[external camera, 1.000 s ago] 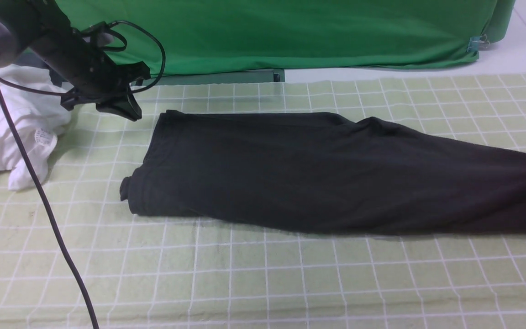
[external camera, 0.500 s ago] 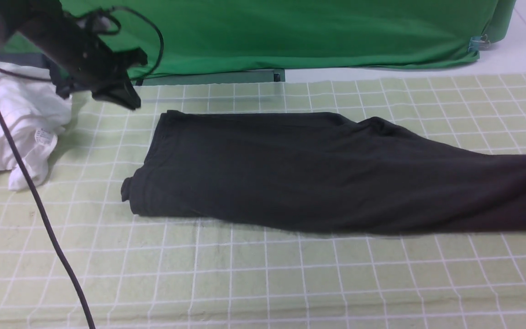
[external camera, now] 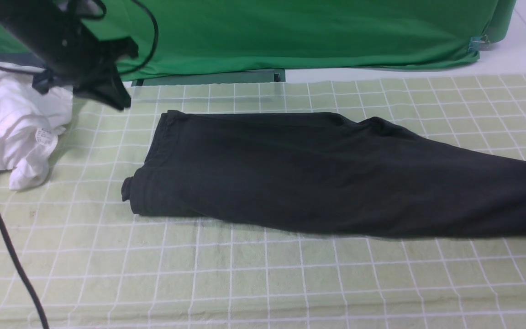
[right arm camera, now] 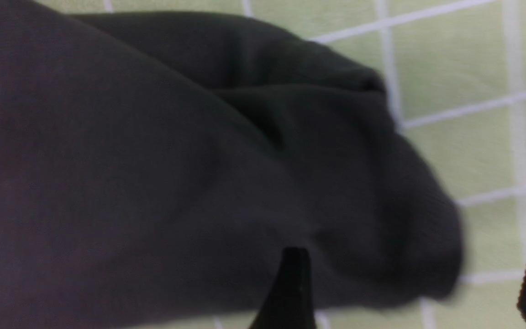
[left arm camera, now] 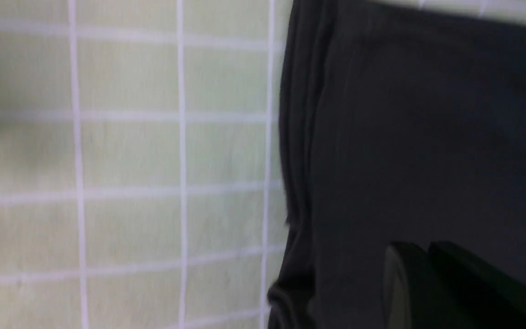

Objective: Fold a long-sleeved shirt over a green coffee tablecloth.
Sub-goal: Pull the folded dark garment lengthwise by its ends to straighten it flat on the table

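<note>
The long-sleeved shirt [external camera: 313, 173] lies as a long black band across the green coffee tablecloth [external camera: 263, 274], its folded end at the left and its other end running past the right edge of the front view. My left gripper [external camera: 116, 101] hangs shut and empty above the cloth, up and to the left of the shirt's far left corner. In the left wrist view its fingers [left arm camera: 427, 260] lie together over the shirt [left arm camera: 418, 137]. My right gripper [right arm camera: 413, 292] stands open over the shirt's rounded end [right arm camera: 244, 183], with nothing held.
A crumpled white garment [external camera: 12, 132] with a small tag lies at the left edge. A plain deep-green cloth [external camera: 290, 32] hangs along the back. My left arm's black cable [external camera: 7, 246] trails down across the front left of the tablecloth.
My left arm has risen and drawn back to the left. My right gripper has opened, let go of the shirt's right end and left the front view; that end has sunk a little.
</note>
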You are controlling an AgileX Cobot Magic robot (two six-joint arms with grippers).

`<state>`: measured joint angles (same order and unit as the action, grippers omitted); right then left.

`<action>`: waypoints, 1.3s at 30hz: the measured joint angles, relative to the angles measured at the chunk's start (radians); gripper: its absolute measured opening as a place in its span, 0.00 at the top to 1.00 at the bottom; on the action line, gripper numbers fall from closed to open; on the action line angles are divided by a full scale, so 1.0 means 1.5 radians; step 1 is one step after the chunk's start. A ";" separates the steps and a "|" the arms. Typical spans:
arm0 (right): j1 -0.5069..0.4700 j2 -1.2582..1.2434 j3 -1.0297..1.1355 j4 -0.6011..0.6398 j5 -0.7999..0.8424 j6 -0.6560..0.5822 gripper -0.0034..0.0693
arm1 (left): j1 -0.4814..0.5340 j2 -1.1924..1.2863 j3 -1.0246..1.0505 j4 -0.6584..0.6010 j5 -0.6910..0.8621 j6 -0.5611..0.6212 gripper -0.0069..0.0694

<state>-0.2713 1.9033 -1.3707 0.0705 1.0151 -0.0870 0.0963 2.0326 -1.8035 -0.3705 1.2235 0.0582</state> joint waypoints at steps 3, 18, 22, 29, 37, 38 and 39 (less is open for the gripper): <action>0.000 0.030 0.021 0.040 -0.045 -0.002 0.11 | -0.012 -0.009 0.046 0.010 0.000 0.000 0.83; -0.001 0.071 0.023 0.085 -0.075 -0.076 0.66 | -0.074 -0.033 0.121 0.131 -0.003 -0.067 0.71; -0.001 0.071 0.021 0.091 -0.074 -0.090 0.83 | -0.090 -0.060 0.155 0.138 -0.002 -0.068 0.63; -0.001 0.079 -0.009 0.087 -0.063 -0.104 0.87 | -0.092 -0.062 0.236 0.150 -0.004 -0.069 0.51; -0.001 0.083 -0.022 0.086 -0.053 -0.105 0.87 | -0.092 -0.062 0.247 0.106 -0.071 -0.067 0.38; -0.001 0.083 -0.022 0.086 -0.053 -0.105 0.87 | -0.092 -0.062 0.247 0.106 -0.072 -0.066 0.38; -0.001 0.083 -0.023 0.086 -0.052 -0.105 0.87 | -0.092 -0.062 0.247 0.106 -0.088 -0.066 0.36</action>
<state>-0.2725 2.0280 -1.4050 0.1992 0.9365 -0.2441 -0.0410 1.9402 -1.4335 -0.2109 1.0914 -0.0415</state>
